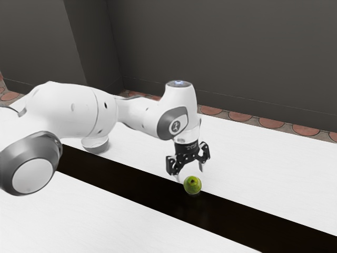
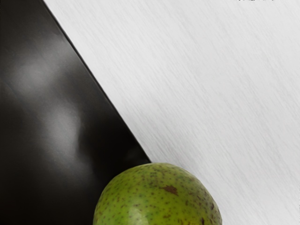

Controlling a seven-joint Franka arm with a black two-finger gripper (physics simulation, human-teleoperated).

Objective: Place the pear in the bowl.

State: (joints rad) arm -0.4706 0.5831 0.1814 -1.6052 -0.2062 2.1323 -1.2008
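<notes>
Arm outstretched; tool points down, spread apart; pear near it

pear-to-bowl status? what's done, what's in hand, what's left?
Done: tool is down close by the pear, fingers apart.
In hand: nothing gripped; looks like the approach stage.
Left: grasp, lift, carry to the bowl toward the exterior view's left, release. Pear is at the dark strip, well away from the bowl.
</notes>
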